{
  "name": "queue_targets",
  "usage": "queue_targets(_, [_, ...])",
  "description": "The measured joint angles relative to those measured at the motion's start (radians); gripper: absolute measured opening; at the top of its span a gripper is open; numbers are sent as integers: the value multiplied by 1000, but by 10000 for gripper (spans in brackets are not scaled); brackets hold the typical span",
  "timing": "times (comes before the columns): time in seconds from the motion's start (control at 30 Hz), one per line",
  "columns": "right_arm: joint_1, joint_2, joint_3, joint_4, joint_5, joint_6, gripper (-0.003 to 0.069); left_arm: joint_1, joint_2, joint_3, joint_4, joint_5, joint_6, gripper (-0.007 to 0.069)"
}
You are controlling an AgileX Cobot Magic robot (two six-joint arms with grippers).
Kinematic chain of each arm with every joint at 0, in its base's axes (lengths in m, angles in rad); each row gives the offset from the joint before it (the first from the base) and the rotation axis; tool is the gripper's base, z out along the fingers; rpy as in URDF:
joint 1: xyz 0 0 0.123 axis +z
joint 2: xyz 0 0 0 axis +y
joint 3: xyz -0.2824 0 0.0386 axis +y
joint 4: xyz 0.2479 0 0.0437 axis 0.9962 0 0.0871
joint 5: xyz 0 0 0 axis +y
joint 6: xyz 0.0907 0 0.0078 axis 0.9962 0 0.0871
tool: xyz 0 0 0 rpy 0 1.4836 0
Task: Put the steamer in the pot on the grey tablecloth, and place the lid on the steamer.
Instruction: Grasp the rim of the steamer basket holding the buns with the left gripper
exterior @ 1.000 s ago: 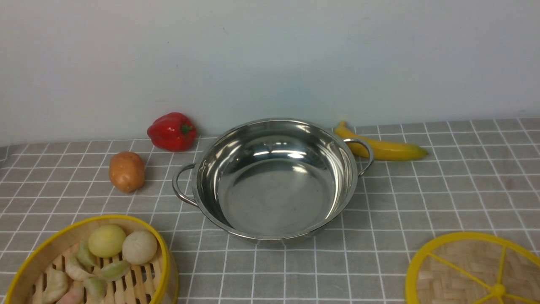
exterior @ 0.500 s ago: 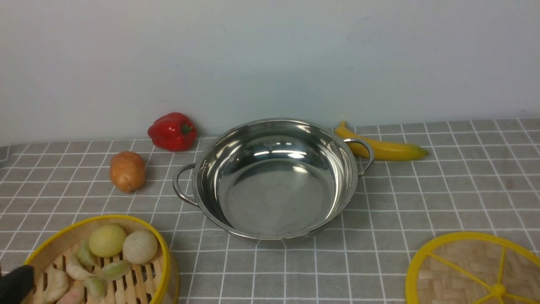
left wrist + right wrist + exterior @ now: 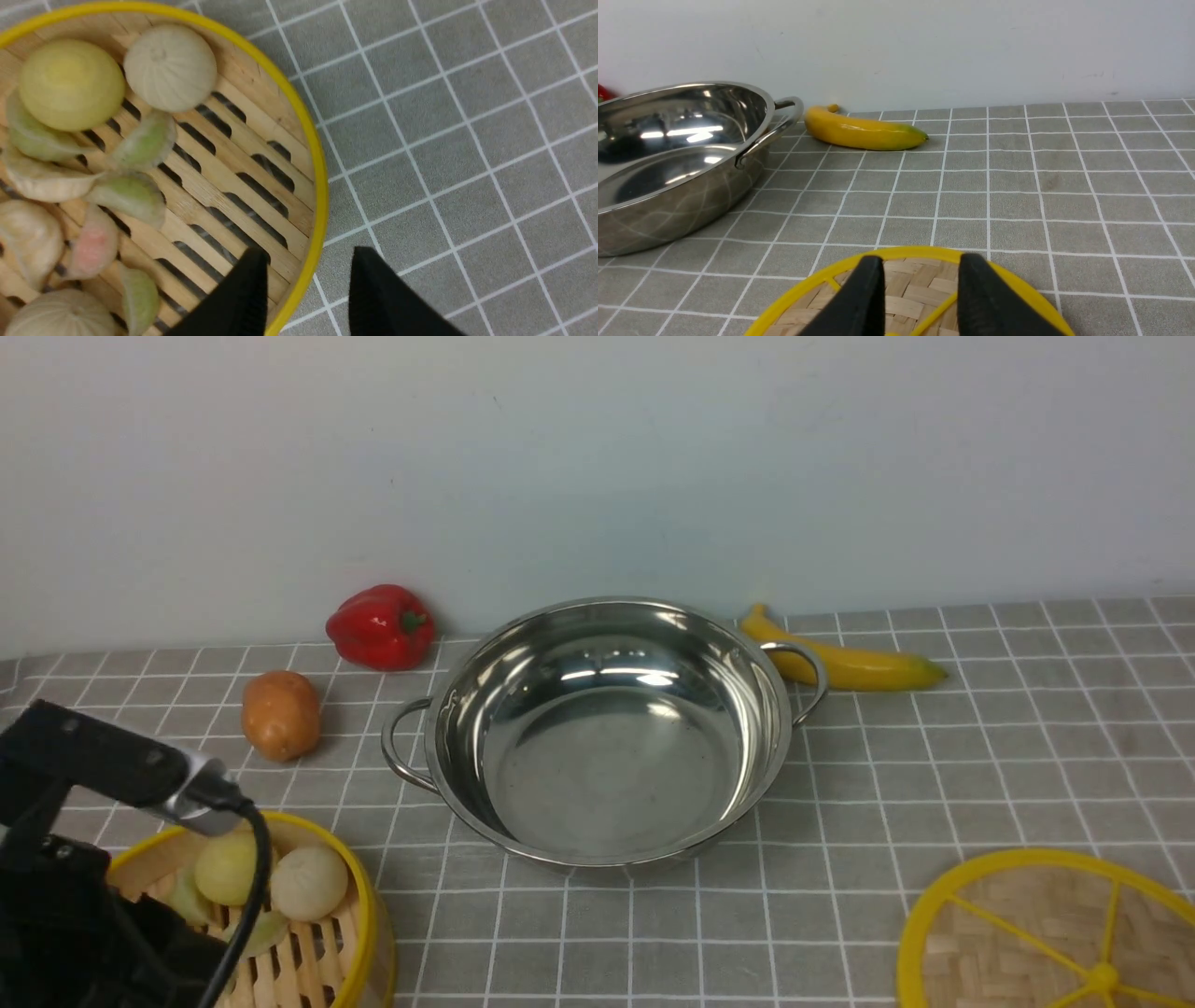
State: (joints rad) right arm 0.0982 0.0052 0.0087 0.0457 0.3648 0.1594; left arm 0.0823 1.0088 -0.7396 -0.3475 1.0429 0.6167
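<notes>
The steamer (image 3: 322,943), a yellow-rimmed bamboo basket holding pale buns and dumplings, sits at the near left of the grey tablecloth (image 3: 980,737). My left arm (image 3: 93,896) covers its left half. In the left wrist view my left gripper (image 3: 310,261) is open, one finger over the slatted floor of the steamer (image 3: 233,177) and one outside its rim. The empty steel pot (image 3: 607,756) stands mid-cloth. The lid (image 3: 1036,933) lies flat at the near right. My right gripper (image 3: 920,266) hangs open over the lid (image 3: 915,289), gripping nothing, with the pot (image 3: 668,186) off to one side.
A red pepper (image 3: 381,625) and a potato (image 3: 280,714) lie behind the steamer, left of the pot. A banana (image 3: 850,663) rests by the pot's right handle, close to the back wall; the right wrist view shows the banana (image 3: 864,133) too.
My left arm has come into the front view from the lower left and now hangs over the steamer's left half. Pot, lid and food have not moved.
</notes>
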Motion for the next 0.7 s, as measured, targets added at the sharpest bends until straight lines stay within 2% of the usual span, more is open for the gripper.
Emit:
queue_targets(0.27, [0,0,0,0,0,0,242,0,134,-12,22,11,0,244])
queue_targets(0.37, [0,0,0,0,0,0,242,-9,142,-12,-1,65,6,271])
queue_targets(0.6, [0,0,0,0,0,0,242,-135,148,-12,6,64,0,338])
queue_targets(0.7, [0,0,0,0,0,0,242,-210,183,-12,74,11,-65,346])
